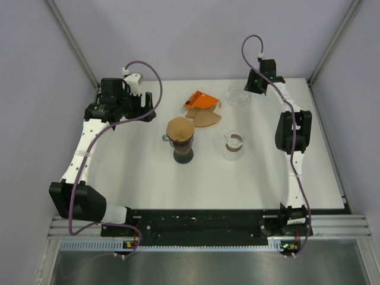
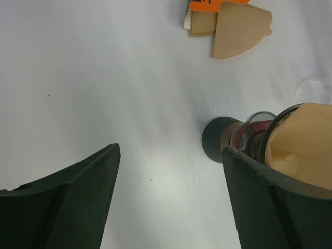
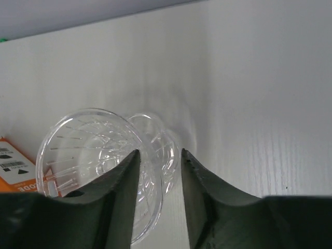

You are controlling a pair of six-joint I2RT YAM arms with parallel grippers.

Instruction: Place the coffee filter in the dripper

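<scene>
A brown coffee filter (image 1: 180, 127) sits in a dripper (image 1: 168, 139) on a dark-based server (image 1: 183, 155) at the table's middle. The filter also shows at the right edge of the left wrist view (image 2: 303, 140). My left gripper (image 1: 148, 110) (image 2: 171, 148) is open and empty, to the left of the server. A second, clear dripper (image 1: 237, 97) (image 3: 88, 150) is at the back right. My right gripper (image 1: 248, 89) (image 3: 160, 152) has its jaws close around that dripper's handle ring.
An orange filter pack (image 1: 200, 99) (image 2: 205, 5) and loose brown filters (image 1: 206, 117) (image 2: 238, 31) lie behind the server. A glass carafe (image 1: 234, 144) stands to its right. Grey walls close the table on three sides.
</scene>
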